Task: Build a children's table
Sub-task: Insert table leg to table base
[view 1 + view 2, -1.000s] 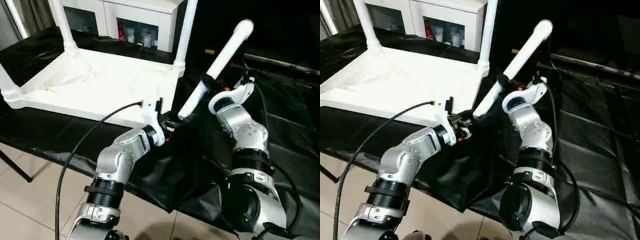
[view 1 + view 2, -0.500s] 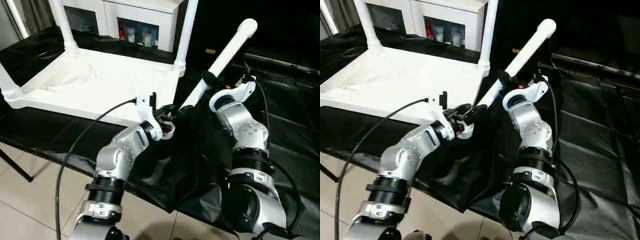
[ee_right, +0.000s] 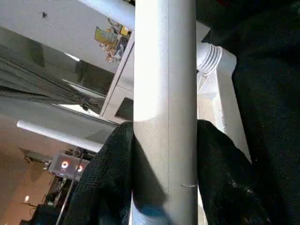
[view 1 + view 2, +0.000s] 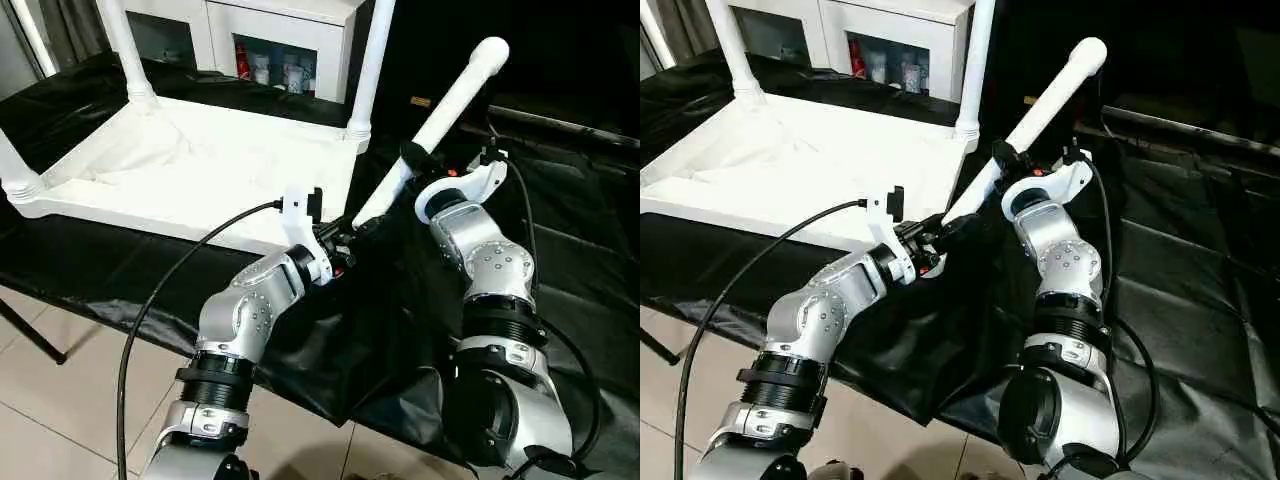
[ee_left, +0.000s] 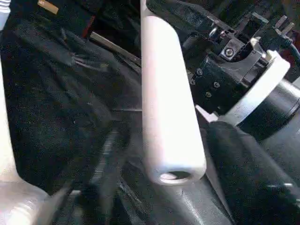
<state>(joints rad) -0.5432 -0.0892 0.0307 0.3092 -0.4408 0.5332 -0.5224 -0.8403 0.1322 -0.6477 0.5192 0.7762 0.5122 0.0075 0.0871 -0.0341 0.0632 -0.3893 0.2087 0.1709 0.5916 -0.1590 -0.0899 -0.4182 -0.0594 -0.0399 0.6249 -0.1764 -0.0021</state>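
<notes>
The top (image 4: 200,170) lies upside down on a black cloth (image 4: 560,250), far left of the scene, with three legs already standing in its corner sockets: one (image 4: 15,170) at the near left corner, one (image 4: 125,50) at the far left, one (image 4: 370,60) at the far right. Beside the top's near right corner sits the left gripper (image 4: 940,235), its fingers around the lower end of the loose leg (image 4: 445,110); how firmly they press on it I cannot tell, and the wrist view shows that open tube end (image 5: 173,176) close up. Right of the top, the loose leg slants up and away from it. The right gripper (image 4: 412,160) is clamped partway closed on the leg's middle, just off the top's far right corner, black fingers (image 3: 225,178) on either side of the tube.
</notes>
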